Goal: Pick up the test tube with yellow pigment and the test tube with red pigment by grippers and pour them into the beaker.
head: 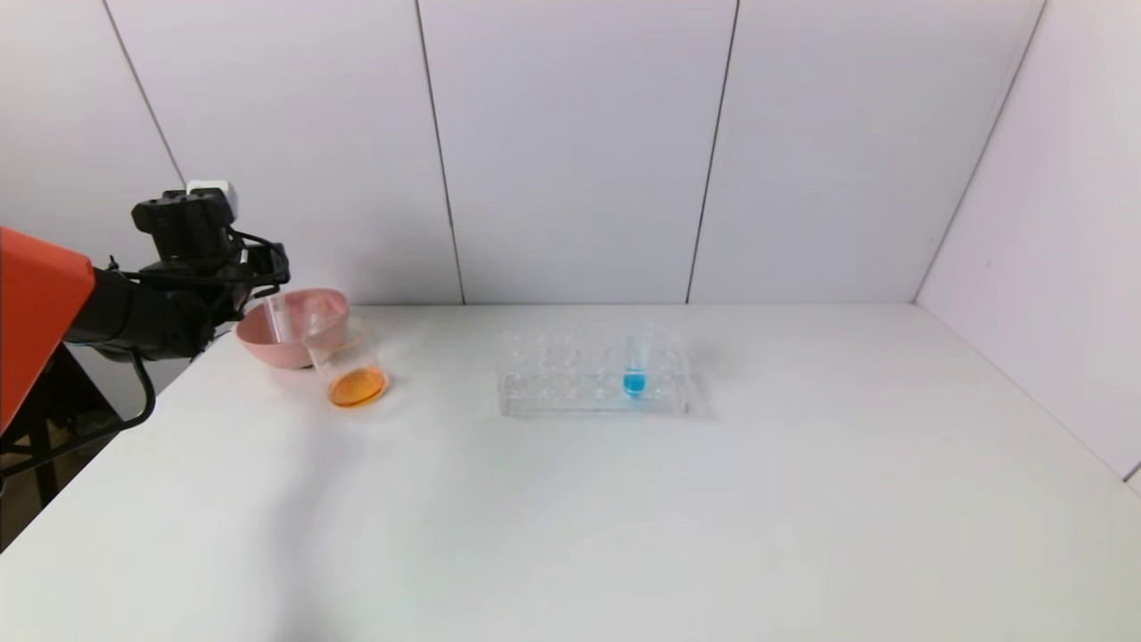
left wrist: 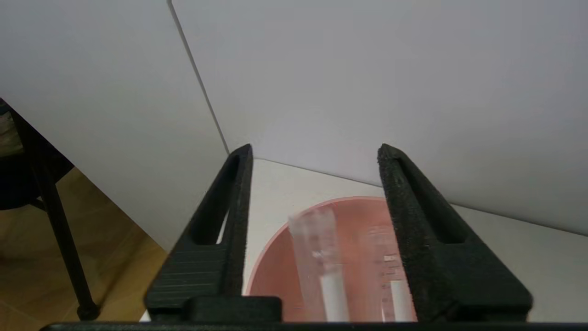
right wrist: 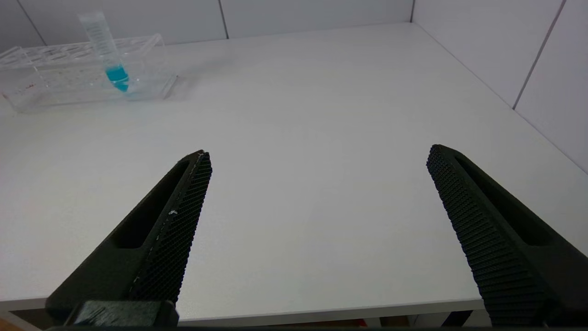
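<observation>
The left gripper [left wrist: 314, 154] hangs over the pink bowl [head: 267, 343] at the table's far left corner, its jaws parted with a clear gap on either side of an empty test tube [left wrist: 317, 257] that stands blurred between and below them — no pad touches it. In the head view this tube [head: 277, 318] sits inside the bowl, leaning against its wall, with no colour visible in it; whether it carried the yellow or the red pigment cannot be told. A second pale tube [left wrist: 399, 299] shows in the bowl under the other finger. Just beside the bowl, on the side toward the table's centre, stands the beaker [head: 349, 366], upright and touching or nearly touching the bowl's rim; an orange liquid [head: 357, 387] covers its bottom. Well apart from the left jaws, toward the middle of the table [head: 713, 535], lies the clear tube rack [head: 593, 374], which holds one upright tube with blue pigment [head: 636, 361] at its tip. The right gripper [right wrist: 319, 154] is parked in the air at the table's near edge, out of the head view — its jaws stand wide with nothing between them, and the rack [right wrist: 69, 78] with the blue tube [right wrist: 108, 50] lies well beyond them.
</observation>
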Motion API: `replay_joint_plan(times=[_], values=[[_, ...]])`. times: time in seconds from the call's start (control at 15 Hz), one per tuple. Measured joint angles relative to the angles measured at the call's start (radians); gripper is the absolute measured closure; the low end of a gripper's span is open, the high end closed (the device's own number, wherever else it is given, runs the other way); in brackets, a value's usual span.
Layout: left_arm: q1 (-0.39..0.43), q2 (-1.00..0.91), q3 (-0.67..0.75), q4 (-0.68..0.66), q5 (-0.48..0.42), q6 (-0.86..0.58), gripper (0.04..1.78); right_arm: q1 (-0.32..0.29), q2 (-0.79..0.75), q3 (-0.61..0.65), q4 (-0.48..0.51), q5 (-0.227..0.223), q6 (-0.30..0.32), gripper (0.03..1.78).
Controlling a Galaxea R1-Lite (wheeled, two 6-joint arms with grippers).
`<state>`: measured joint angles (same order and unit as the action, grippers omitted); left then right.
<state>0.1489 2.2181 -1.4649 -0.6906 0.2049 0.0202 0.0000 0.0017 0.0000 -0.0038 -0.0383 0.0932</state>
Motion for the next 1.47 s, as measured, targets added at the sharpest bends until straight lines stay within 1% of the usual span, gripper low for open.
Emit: replay_joint_plan(times=[0.07,0.2,0.27,0.4,0.47,0.6,0.8,1.07,1.27,1.47], values=[[0.000,0.000,0.001,0.000,0.001,0.001,0.56,0.000,0.000,0.000,0.000,0.000,0.000,0.10],[-0.001,-0.001,0.003,-0.008,0.006,0.001,0.30,0.000,0.000,0.000,0.000,0.000,0.000,0.10],[-0.003,-0.007,0.006,-0.026,0.016,0.001,0.20,0.000,0.000,0.000,0.000,0.000,0.000,0.10],[-0.013,-0.037,0.038,-0.052,0.020,0.005,0.08,0.000,0.000,0.000,0.000,0.000,0.000,0.10],[-0.021,-0.068,0.069,-0.051,0.014,0.007,0.05,0.000,0.000,0.000,0.000,0.000,0.000,0.10],[-0.044,-0.146,0.127,-0.029,-0.013,0.009,0.06,0.000,0.000,0.000,0.000,0.000,0.000,0.10],[-0.093,-0.297,0.216,0.034,-0.087,0.010,0.06,0.000,0.000,0.000,0.000,0.000,0.000,0.10],[-0.154,-0.541,0.381,0.048,-0.160,0.030,0.06,0.000,0.000,0.000,0.000,0.000,0.000,0.10],[-0.180,-0.749,0.509,0.055,-0.216,0.044,0.06,0.000,0.000,0.000,0.000,0.000,0.000,0.10],[-0.193,-0.960,0.621,0.089,-0.229,0.083,0.06,0.000,0.000,0.000,0.000,0.000,0.000,0.10]])
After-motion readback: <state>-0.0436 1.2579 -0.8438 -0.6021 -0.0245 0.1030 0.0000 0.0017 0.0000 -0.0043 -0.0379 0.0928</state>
